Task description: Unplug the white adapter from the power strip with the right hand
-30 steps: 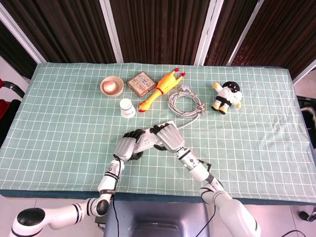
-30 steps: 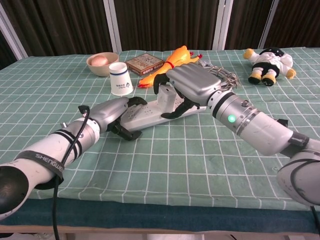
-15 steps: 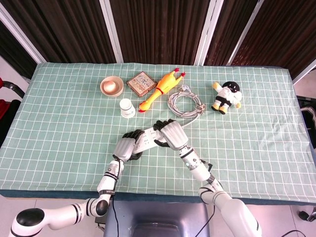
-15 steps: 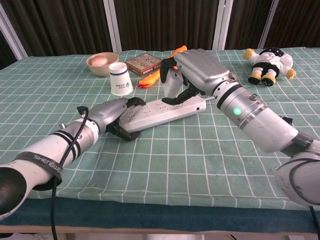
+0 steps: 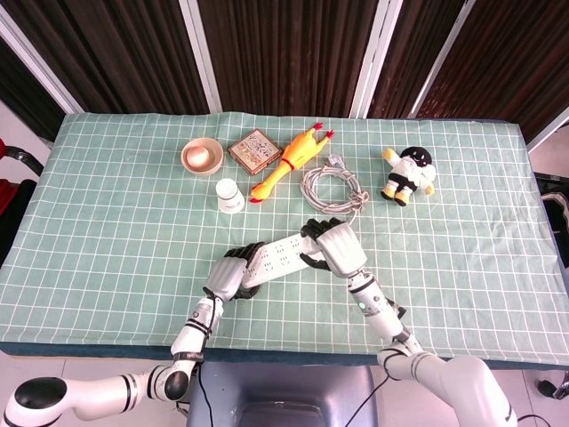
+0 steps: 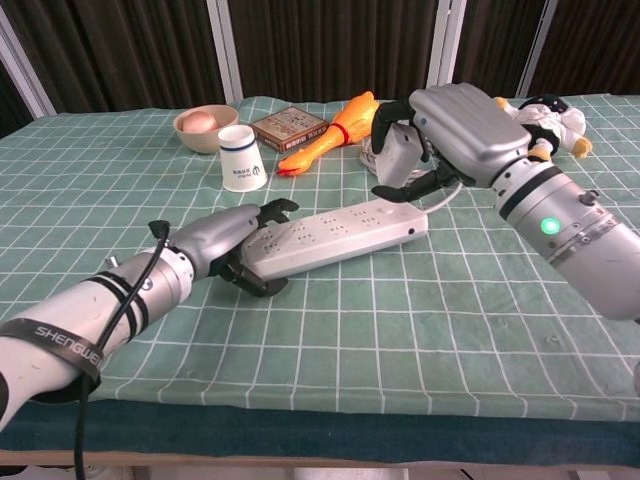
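Your right hand (image 6: 455,125) pinches the small white plastic adapter (image 6: 397,155), lifted clear above the long white power strip (image 6: 330,235) — the unplug looks done; only setting it down remains. Your left hand (image 6: 225,240) clamps the strip's near end. A second ago the adapter sat plugged in; since then the right hand has risen and moved rightward.

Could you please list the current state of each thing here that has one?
white adapter: unplugged, held above the strip
power strip: flat on the table, sockets empty
right robot hand: grips the adapter
left robot hand: holds the strip's end
paper cup: upside down
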You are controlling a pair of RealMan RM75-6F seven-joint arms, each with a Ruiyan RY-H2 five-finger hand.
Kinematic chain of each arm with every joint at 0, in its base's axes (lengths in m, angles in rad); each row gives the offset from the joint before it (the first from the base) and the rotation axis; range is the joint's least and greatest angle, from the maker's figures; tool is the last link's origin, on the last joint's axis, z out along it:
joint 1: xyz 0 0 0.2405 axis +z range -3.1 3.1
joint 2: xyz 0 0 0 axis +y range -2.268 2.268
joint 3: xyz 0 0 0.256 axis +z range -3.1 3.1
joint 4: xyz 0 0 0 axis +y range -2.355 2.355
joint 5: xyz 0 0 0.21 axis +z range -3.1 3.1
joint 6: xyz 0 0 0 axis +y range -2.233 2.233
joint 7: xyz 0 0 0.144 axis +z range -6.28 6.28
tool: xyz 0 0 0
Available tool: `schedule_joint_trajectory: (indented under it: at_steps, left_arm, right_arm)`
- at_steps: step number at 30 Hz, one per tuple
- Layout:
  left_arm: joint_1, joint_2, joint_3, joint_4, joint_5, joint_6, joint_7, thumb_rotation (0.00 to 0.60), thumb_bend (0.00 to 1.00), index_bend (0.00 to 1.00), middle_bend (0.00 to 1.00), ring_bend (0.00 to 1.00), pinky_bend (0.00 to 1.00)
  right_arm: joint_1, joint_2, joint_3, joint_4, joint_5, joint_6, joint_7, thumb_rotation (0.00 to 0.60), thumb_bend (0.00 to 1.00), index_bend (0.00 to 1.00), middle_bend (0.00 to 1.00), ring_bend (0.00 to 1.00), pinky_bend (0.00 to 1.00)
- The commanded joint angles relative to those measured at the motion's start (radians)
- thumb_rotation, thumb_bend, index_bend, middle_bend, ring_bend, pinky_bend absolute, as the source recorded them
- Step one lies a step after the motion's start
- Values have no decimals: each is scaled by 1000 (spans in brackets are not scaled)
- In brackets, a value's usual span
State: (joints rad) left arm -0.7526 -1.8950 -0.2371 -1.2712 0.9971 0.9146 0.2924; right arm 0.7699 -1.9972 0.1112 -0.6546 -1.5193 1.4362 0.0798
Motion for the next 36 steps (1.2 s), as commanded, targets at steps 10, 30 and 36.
schedule_joint_trajectory:
  at_steps: [10, 30, 36]
  left_arm:
    - [-3, 80, -2, -121, -38, -91, -80, 600, 337, 0, 0, 0, 87]
    - [131, 271, 88, -267, 224, 240, -22, 600, 342, 0, 0, 0, 82]
    - [210, 334, 133, -249, 282, 347, -24, 600, 368, 41, 0, 0, 79]
  right_arm:
    - [-103, 193, -36, -283, -26, -7, -171, 600, 725, 873, 696, 729, 780]
    - [-164, 390, -91, -478, -68, -73, -358, 600, 725, 878, 701, 731, 780]
    - [-154, 465, -104, -545, -59, -166, -422, 600, 725, 879, 702, 731, 780]
